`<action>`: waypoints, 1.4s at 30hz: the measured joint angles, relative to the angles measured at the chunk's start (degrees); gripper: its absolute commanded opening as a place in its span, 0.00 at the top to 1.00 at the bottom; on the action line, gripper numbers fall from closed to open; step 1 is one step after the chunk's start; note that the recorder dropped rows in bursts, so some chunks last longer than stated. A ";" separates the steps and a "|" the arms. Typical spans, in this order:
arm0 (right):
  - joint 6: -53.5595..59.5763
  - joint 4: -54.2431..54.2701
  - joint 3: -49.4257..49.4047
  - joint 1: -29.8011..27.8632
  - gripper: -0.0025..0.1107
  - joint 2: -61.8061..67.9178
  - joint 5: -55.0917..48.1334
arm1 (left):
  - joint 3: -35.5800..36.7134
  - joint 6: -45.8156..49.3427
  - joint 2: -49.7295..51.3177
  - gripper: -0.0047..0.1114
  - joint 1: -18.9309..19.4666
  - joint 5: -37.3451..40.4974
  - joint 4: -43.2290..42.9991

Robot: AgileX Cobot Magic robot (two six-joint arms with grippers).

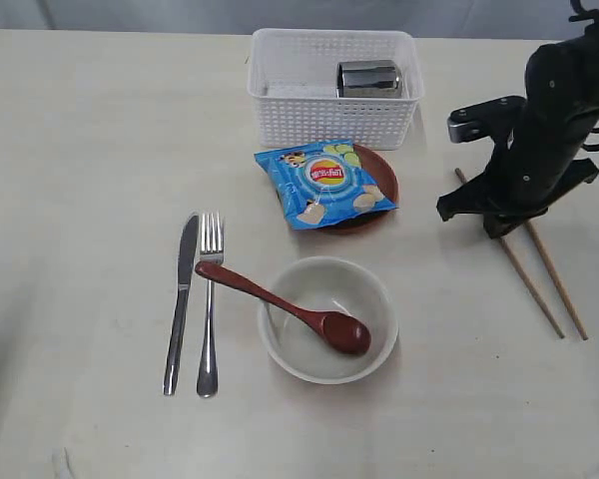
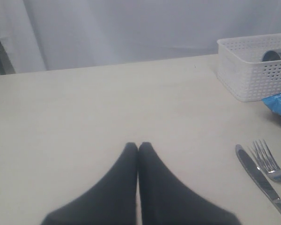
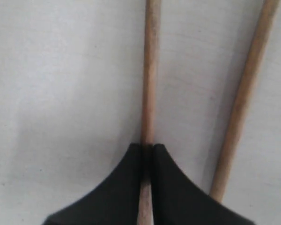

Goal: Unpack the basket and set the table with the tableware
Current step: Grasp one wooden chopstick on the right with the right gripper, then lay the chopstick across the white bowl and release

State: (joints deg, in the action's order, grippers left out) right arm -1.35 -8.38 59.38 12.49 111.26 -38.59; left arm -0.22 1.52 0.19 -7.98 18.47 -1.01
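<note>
Our right gripper pinches one wooden chopstick between narrow jaws. It looks light, stiff, round and slippery, so we judge mid-length the best hold.

Desk: pale cream surface, matt, with faint wood grain. Basket: white plastic, perforated lattice walls, dull sheen. Cup: polished steel, mirror-bright. Chip bag: glossy blue printed film, crinkled. Plate: brown, smooth, slightly shiny. Knife and fork: smooth, reflective steel. Spoon: dark red wood, lacquered, glossy. Bowl: off-white, smooth, glazed look. Chopsticks: bare light-brown wood, matt, visible grain. Left end effector and right end effector: black, smooth, matt.
</note>
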 measured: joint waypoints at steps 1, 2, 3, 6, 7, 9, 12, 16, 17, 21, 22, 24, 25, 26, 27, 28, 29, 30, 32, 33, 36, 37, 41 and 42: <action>0.00 0.82 -0.23 0.00 0.98 -0.38 0.00 | 0.00 0.00 0.00 0.96 0.00 0.00 0.00; 0.10 1.89 -0.39 0.00 0.98 -0.86 -0.17 | 0.00 0.00 0.00 0.96 0.00 0.00 0.00; 0.10 3.11 -0.79 0.00 0.98 -1.87 -0.58 | 0.00 0.00 0.00 0.96 0.00 0.00 0.00; 1.35 6.52 -0.76 0.00 0.98 -6.02 -1.57 | 0.00 0.00 0.00 0.96 0.00 0.00 0.00; 1.73 8.38 -0.76 0.00 0.98 -7.91 -2.70 | 0.00 0.00 0.00 0.96 0.00 0.00 0.00; 2.16 9.64 -0.76 0.00 0.98 -9.71 -4.10 | 0.00 0.00 0.00 0.96 0.00 0.00 0.00; 2.69 12.08 -0.76 0.00 0.98 -12.68 -6.25 | 0.00 0.00 0.00 0.96 0.00 0.00 0.00; 3.82 17.42 -0.85 0.00 0.98 -16.67 -9.63 | 0.00 0.00 0.00 0.96 0.00 0.00 0.00; 4.09 18.65 -1.19 0.10 0.98 -17.58 -10.07 | 0.00 0.00 0.00 0.96 0.00 0.00 0.00; 4.35 23.03 -4.30 2.54 0.98 -22.09 -11.06 | 0.00 0.00 0.00 0.96 0.00 0.00 0.00; 4.35 24.34 -5.24 3.65 0.98 -23.28 -11.19 | 0.00 0.00 0.00 0.96 0.00 0.00 0.00; 4.58 27.47 -6.81 6.07 0.98 -24.66 -12.00 | 0.00 0.00 0.00 0.96 0.00 0.00 0.00; 4.72 29.10 -7.65 7.64 0.98 -25.11 -12.51 | 0.00 0.00 0.00 0.96 0.00 0.00 0.00; 4.83 30.55 -8.41 9.42 0.98 -25.58 -12.84 | 0.00 0.00 0.00 0.96 0.00 0.00 0.00; 4.76 31.60 -8.98 10.99 0.98 -25.69 -12.97 | 0.00 0.00 0.00 0.96 0.00 0.00 0.00; 4.76 32.84 -9.64 13.08 0.98 -25.80 -12.97 | 0.00 0.00 0.00 0.96 0.00 0.00 0.00; 4.76 33.84 -10.20 15.23 0.98 -25.93 -12.53 | 0.00 0.00 0.00 0.96 0.00 0.00 0.00; 4.58 34.58 -10.64 17.40 0.98 -25.93 -12.03 | 0.00 0.00 0.00 0.96 0.00 0.00 0.00; 3.47 35.78 -11.12 21.48 0.98 -25.93 -9.77 | 0.00 0.00 0.00 0.96 0.00 0.00 0.00; 2.62 35.91 -11.16 22.90 0.98 -25.93 -8.63 | 0.00 0.00 0.00 0.96 0.00 0.00 0.00; -0.30 36.29 -11.16 26.61 0.98 -25.93 -3.65 | 0.00 0.00 0.00 0.96 0.00 0.00 0.00; -1.40 36.25 -11.16 27.54 0.98 -25.93 -2.04 | 0.00 0.00 0.00 0.96 0.00 0.00 0.00; -3.75 36.48 -11.16 28.64 0.98 -24.35 2.88 | 0.00 0.00 0.00 0.96 0.00 0.00 0.00; -4.18 36.48 -11.16 28.64 0.98 -23.61 3.53 | 0.00 0.00 0.00 0.96 0.00 0.00 0.00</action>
State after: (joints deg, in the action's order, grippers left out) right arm -5.53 28.11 48.23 41.13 87.65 -35.06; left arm -0.22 1.52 0.19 -7.98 18.47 -1.01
